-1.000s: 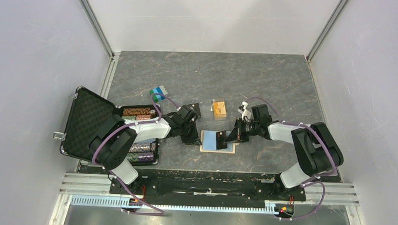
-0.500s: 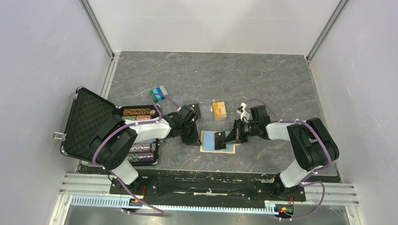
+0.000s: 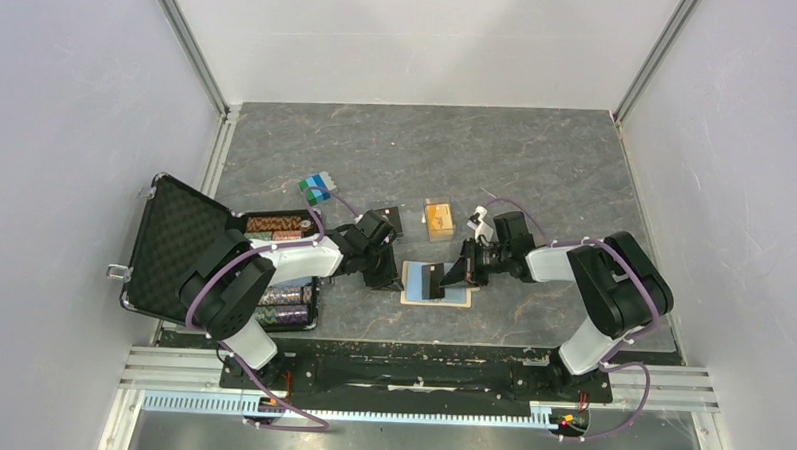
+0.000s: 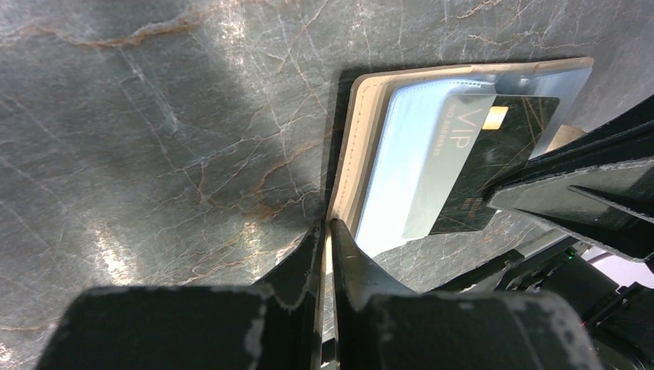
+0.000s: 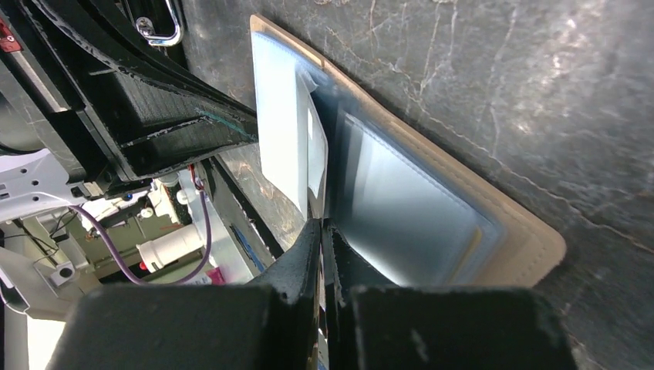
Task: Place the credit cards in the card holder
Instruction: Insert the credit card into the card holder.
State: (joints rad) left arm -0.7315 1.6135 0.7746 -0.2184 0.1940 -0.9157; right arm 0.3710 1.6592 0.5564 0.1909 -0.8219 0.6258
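Top external view: at nine o'clock of the open card holder (image 3: 460,298), near the tabletop's (image 3: 537,160) centre, our left gripper (image 3: 381,275) is pinched almost closed on the holder's tan edge, pinning it down. At three o'clock, our right gripper (image 3: 455,275) is clamped on a dark credit card (image 4: 493,154) whose leading end lies under the clear sleeve. We judge the insertion partly done. Next we should push the card toward nine o'clock, flat and square, then release.
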